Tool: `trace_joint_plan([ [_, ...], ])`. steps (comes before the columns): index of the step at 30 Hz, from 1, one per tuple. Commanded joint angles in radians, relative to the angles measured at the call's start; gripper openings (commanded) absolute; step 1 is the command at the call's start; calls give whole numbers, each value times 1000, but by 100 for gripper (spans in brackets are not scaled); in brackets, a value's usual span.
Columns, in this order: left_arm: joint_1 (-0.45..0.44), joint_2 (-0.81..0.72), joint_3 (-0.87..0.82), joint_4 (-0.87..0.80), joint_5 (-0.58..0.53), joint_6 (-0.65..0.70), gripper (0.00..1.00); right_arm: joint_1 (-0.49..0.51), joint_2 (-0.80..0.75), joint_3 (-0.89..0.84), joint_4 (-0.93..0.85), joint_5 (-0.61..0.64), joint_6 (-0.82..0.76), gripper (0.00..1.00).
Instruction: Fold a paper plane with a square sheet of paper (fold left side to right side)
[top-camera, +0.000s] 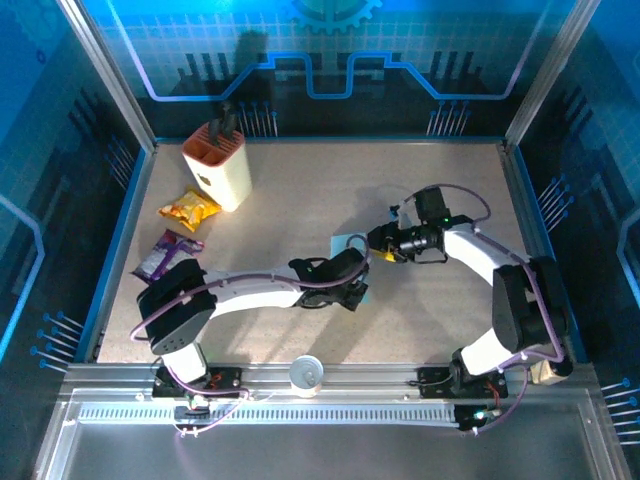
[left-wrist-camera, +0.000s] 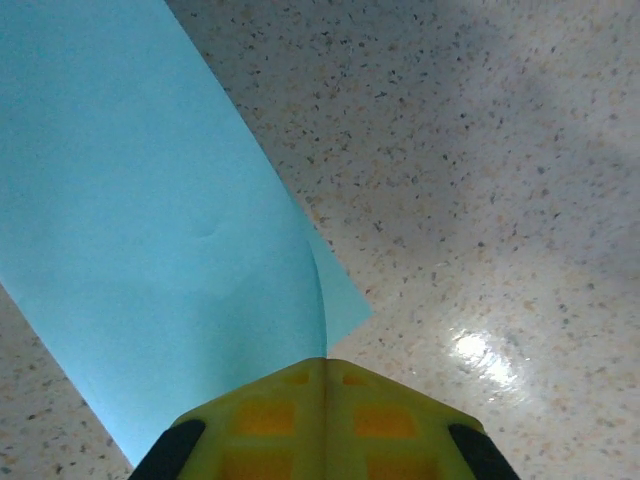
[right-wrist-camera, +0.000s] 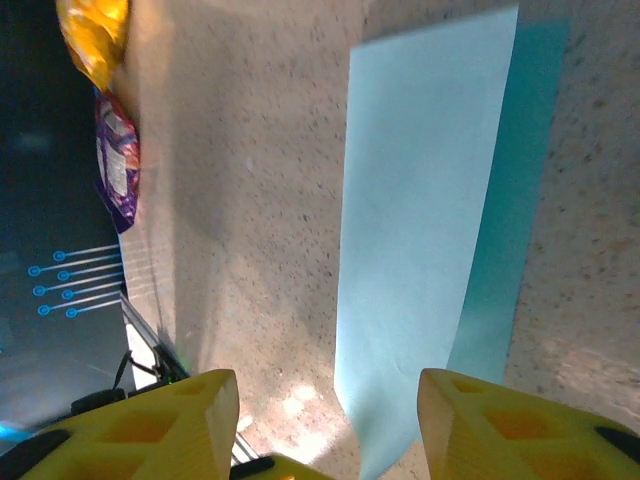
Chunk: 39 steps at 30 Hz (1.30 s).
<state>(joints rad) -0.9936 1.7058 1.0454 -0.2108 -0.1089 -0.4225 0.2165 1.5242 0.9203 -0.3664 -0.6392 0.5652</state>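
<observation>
The square sheet of paper (top-camera: 349, 243) lies mid-table, light blue, mostly covered by the two grippers. In the left wrist view the sheet (left-wrist-camera: 150, 230) has one layer curled over the other, and its curved edge runs straight into the seam of my left gripper (left-wrist-camera: 325, 362), whose yellow fingers are shut on it. From above, my left gripper (top-camera: 358, 287) sits at the sheet's near edge. My right gripper (right-wrist-camera: 325, 425) stands open just above the sheet (right-wrist-camera: 430, 200), with nothing between its fingers (right-wrist-camera: 190, 420). A darker lower layer shows along the right of the lifted one.
A cream knife block (top-camera: 218, 165) stands at the back left. A yellow snack packet (top-camera: 189, 208) and a purple snack packet (top-camera: 165, 253) lie in front of it. A white cup (top-camera: 306, 373) sits on the front rail between the arm bases.
</observation>
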Motion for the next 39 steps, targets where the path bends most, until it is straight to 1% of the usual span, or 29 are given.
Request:
trace_joint_plan([
  [1, 50, -45, -60, 110, 182, -87, 0, -16, -49, -35, -62, 45, -89, 51],
  [4, 103, -59, -110, 191, 275, -157, 0, -17, -88, -121, -42, 51, -104, 47],
  [8, 140, -57, -133, 233, 327, -227, 0, 3, -130, -229, 41, 30, -85, 37],
  [10, 150, -48, -128, 234, 337, -256, 0, 24, -142, -262, 58, 46, -81, 29],
  [13, 155, -34, -127, 244, 345, -288, 0, 62, -152, -307, 96, 60, -60, 12],
  [16, 159, -23, -127, 264, 356, -316, 0, 100, -146, -334, 133, 73, -35, 1],
  [21, 161, -23, -130, 254, 332, -314, 0, 143, -111, -336, 167, 88, -21, 0],
  [27, 161, -26, -131, 234, 334, -284, 0, 191, -46, -297, 170, 106, -18, 0],
  [39, 163, -37, -143, 225, 336, -257, 0, 224, 21, -249, 127, 159, -38, 0],
])
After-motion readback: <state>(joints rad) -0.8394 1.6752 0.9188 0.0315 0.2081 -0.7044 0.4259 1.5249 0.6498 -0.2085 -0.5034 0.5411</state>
